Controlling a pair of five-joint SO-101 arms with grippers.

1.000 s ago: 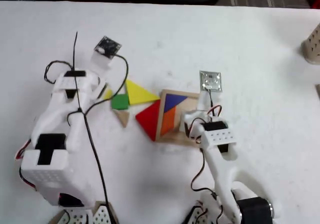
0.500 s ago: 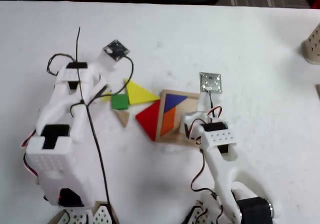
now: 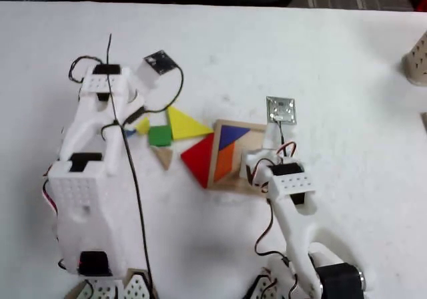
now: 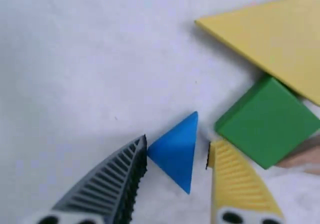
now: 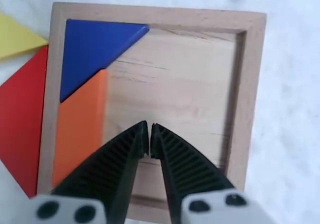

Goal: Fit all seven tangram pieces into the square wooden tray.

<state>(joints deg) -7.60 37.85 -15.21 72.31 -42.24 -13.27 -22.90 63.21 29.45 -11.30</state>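
Straddling small blue triangle (image 4: 174, 154): left tool (image 4: 176, 147) (narrowly parted) | right tool (image 5: 150, 132) pinched together, empty, over wooden tray (image 5: 250, 84)

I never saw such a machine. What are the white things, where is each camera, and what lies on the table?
They are two robot arms with grippers. One camera looks down on the table; one sits on each wrist. There lies a wooden tray holding a blue triangle and an orange piece; outside it are a red triangle, a yellow triangle, a green square and a wooden triangle. The left gripper is open around a small blue triangle. The right gripper, shut and empty, is above the tray.
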